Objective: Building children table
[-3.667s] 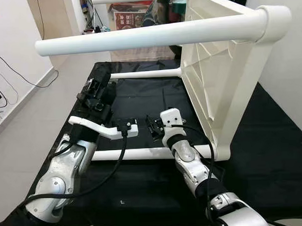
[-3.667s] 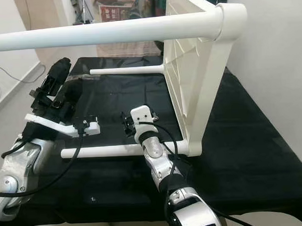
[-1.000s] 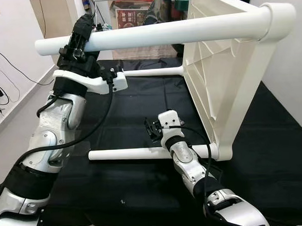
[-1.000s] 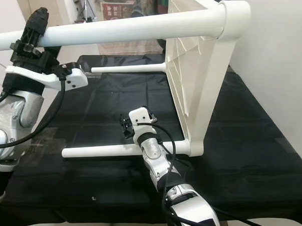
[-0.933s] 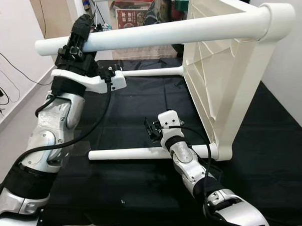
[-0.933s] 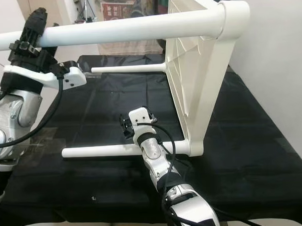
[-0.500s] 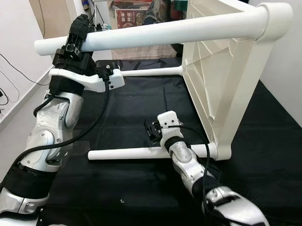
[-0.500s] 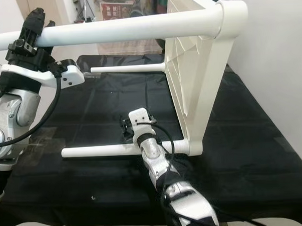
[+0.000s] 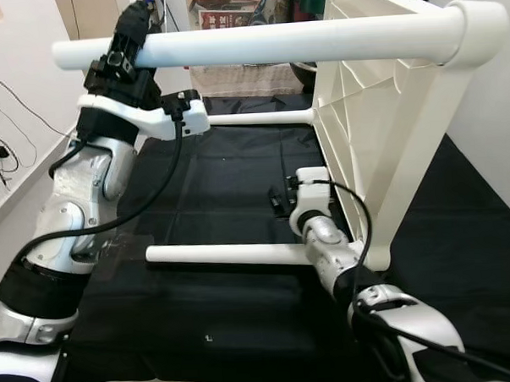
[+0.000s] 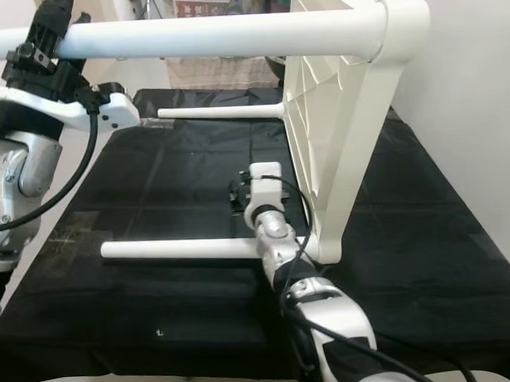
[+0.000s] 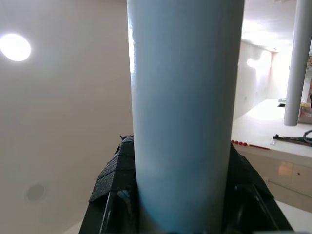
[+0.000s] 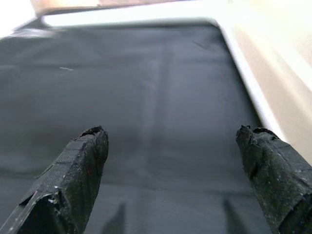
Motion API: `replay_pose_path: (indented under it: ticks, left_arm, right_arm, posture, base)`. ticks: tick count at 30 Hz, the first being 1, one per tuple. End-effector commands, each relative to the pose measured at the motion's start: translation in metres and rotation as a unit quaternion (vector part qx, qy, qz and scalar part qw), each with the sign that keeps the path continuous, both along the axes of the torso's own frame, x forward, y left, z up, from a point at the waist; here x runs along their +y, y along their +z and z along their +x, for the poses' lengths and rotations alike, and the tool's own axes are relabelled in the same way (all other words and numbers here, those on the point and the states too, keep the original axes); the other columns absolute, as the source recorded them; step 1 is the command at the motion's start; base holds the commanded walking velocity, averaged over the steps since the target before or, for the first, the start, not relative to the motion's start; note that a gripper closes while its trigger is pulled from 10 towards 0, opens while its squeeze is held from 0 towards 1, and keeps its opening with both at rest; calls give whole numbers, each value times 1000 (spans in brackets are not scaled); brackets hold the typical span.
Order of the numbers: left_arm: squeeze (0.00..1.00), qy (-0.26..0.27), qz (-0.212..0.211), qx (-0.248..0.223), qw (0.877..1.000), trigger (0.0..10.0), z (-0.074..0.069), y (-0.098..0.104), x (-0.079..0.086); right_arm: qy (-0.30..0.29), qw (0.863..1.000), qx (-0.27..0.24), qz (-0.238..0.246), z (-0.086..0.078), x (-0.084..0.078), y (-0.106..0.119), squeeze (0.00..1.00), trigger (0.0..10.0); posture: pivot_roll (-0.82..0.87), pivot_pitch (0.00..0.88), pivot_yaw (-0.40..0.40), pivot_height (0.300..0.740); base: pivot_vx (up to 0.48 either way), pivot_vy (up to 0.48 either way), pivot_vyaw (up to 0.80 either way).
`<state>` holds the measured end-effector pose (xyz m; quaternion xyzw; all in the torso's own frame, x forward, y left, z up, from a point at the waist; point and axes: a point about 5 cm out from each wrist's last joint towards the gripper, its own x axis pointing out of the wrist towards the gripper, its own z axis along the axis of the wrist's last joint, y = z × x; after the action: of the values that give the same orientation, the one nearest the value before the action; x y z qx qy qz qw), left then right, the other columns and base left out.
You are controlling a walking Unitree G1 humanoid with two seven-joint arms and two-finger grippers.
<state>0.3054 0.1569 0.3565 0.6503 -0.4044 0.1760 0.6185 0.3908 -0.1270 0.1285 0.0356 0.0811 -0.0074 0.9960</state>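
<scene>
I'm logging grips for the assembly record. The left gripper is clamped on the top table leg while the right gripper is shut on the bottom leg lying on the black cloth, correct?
Not quite. The right gripper is open and holds nothing, as the right wrist view shows: its fingers stand apart over the black cloth. The left gripper is clamped on the top table leg.

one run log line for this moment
left gripper: shut on top leg | right gripper: open, over black cloth | table: on its side
</scene>
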Motion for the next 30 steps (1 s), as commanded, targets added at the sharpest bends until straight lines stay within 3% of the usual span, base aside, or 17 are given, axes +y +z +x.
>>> replay_pose_path:
  ticks: [1, 5, 9, 14, 17, 19, 23, 30]
  left_arm:
    - [0, 6, -25, -56, 998, 0, -15, 27, 11]
    - [0, 19, -31, -61, 997, 0, -22, 25, 20]
    - [0, 25, -48, -74, 996, 0, -29, 24, 24]
    - [0, 27, -62, -97, 993, 0, -36, 28, 27]
    - [0, 33, -81, -142, 986, 0, -51, 38, 35]
    - [0, 33, -81, -142, 986, 0, -51, 38, 35]
    - [0, 54, -68, -170, 982, 0, -60, 50, 47]
    - [0, 70, -63, -180, 979, 0, -62, 55, 55]
  right_arm:
    - [-18, 1000, 21, -1, 0, -9, -3, 0, 10000]
    - [-65, 996, 24, -54, 2, -45, 4, 0, 10000]
    - [-101, 992, 34, -72, 0, -70, 4, 0, 10000]
    - [-128, 988, 35, -80, -1, -85, 7, 0, 10000]
    - [-164, 982, 20, -89, 1, -104, 23, 0, 10000]
    - [-164, 982, 20, -89, 1, -104, 23, 0, 10000]
    - [-168, 979, -6, -115, 6, -117, 49, 0, 10000]
    - [-149, 977, -24, -153, 9, -122, 64, 0, 10000]
  posture:
    - [204, 0, -99, 740]
    - [203, 0, -107, 740]
    - [202, 0, -109, 740]
    - [205, 0, -111, 740]
    - [204, 0, -119, 740]
    - [204, 0, -119, 740]
    - [221, 0, -142, 740]
    - [211, 0, -143, 740]
  base:
    - [0, 0, 0]
    - [0, 0, 0]
    - [0, 0, 0]
    - [0, 0, 0]
    - [0, 0, 0]
    - [0, 0, 0]
    - [0, 0, 0]
    - [0, 0, 0]
